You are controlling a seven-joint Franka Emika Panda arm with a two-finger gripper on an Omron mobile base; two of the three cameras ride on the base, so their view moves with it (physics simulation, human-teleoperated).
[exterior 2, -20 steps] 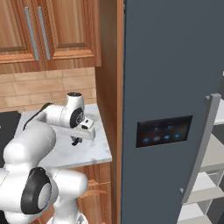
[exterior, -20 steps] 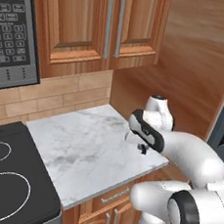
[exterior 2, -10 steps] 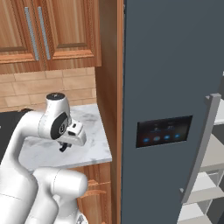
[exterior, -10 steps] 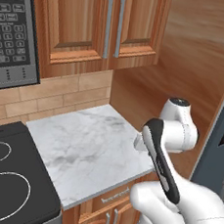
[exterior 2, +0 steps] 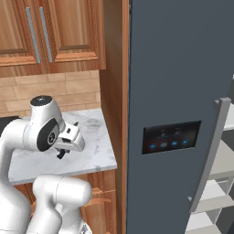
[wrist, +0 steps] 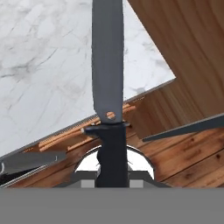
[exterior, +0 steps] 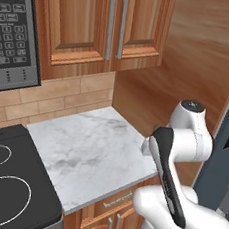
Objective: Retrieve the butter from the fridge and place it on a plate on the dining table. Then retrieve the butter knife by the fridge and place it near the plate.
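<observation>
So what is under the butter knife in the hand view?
Under the butter knife lie the marble counter, its edge and the wooden cabinet front. The fingers gripping it show on either side of the handle.

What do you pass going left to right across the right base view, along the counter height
Robot arm → gripper → marble counter → wooden side panel → fridge door with black panel → fridge handle

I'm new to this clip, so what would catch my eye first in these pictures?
In the hand view, the dark butter knife stands out, held in the shut gripper above the edge of the marble counter. In the right base view, the tall slate-grey fridge looms on the right, its blue-lit panel glowing.
</observation>
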